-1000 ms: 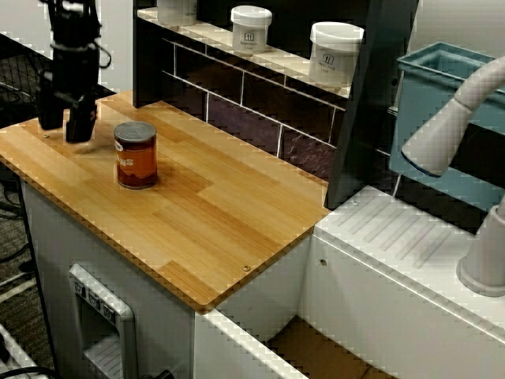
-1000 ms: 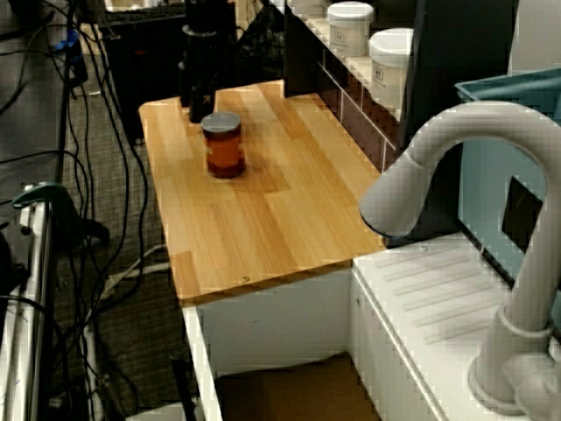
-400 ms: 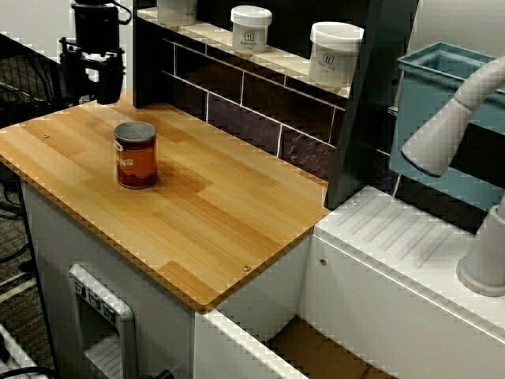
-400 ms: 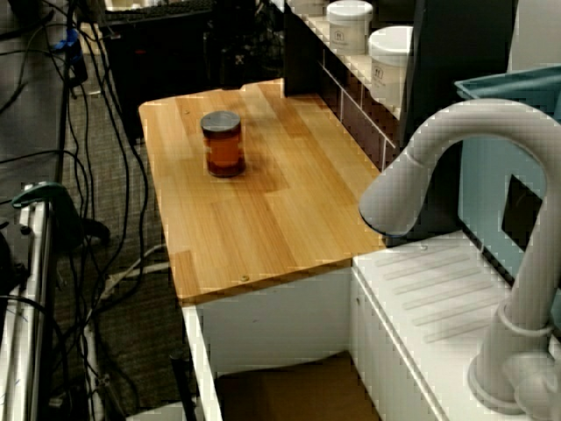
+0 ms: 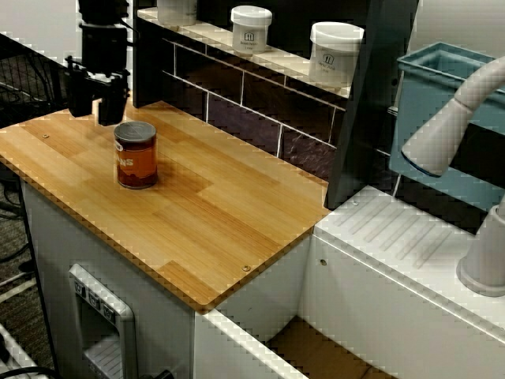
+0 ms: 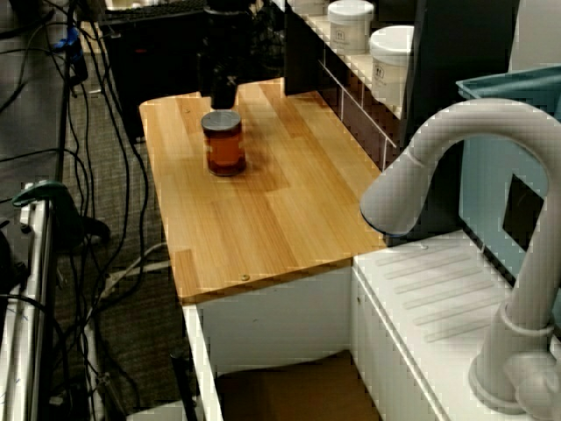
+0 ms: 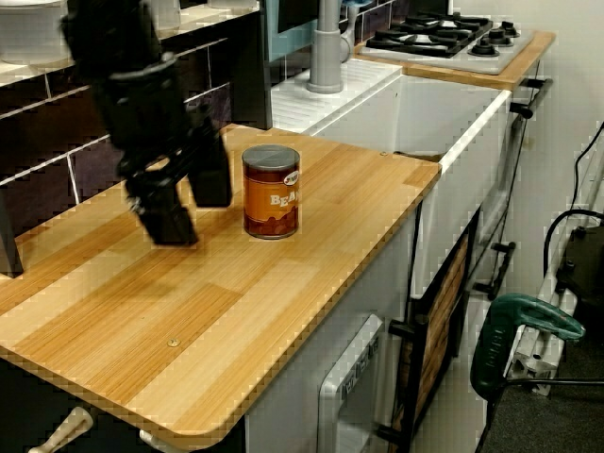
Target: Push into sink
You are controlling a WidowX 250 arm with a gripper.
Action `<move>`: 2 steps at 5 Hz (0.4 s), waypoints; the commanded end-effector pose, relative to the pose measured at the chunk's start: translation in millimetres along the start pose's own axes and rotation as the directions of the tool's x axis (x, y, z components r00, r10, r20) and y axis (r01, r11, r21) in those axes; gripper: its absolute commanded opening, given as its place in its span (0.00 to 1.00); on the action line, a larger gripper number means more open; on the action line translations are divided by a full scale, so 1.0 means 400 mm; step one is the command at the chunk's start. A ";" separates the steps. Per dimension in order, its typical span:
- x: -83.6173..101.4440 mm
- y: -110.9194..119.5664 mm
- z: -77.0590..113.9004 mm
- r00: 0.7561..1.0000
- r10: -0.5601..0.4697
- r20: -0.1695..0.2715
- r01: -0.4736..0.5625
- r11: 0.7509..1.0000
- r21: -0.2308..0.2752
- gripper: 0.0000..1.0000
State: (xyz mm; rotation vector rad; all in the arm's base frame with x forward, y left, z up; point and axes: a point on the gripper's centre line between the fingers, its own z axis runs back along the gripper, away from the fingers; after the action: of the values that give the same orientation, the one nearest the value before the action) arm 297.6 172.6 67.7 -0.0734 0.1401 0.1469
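on the wooden surface (image 7: 283, 311) stands 1 orange can (image 7: 271, 192) with a grey lid, upright, with bare wood all round its base; the task's thing sits on the half of the surface away from the sink, well apart from the edge that meets it. just beside the can, on the side away from the sink, hangs my tool (image 7: 182, 193), black, its 2 fingers (image 7: 209, 168) spread apart with nothing between them. in the side view the fingertips are level with the can's body and a gap shows between the nearer finger and the can, so i am not touching it; whether the tips rest on the wood i cannot tell. from the view over the sink my tool (image 6: 224, 86) sits straight behind the can (image 6: 225, 144), at the far end of the surface. past the can the wood runs on to the white sink (image 7: 444, 109), whose grooved draining top (image 5: 410, 229) lies beside the surface's edge, with the recessed basin below it and the pale grey curved faucet (image 6: 465, 219) rising over it. behind the surface is a dark tiled back wall with a shelf (image 5: 260, 51) carrying white jars (image 5: 335, 52). beyond the sink is a teal tub (image 5: 442, 118), and farthest off a gas hob (image 7: 444, 33).
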 end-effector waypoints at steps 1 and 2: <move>-0.065 -0.040 0.013 0.996 -0.043 0.077 0.040 0.998 0.041 1.00; -0.059 -0.056 0.006 0.996 -0.047 0.072 0.045 0.998 0.040 1.00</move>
State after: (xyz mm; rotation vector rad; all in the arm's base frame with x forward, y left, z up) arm 278.3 145.5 52.9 -0.0614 0.1272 0.1070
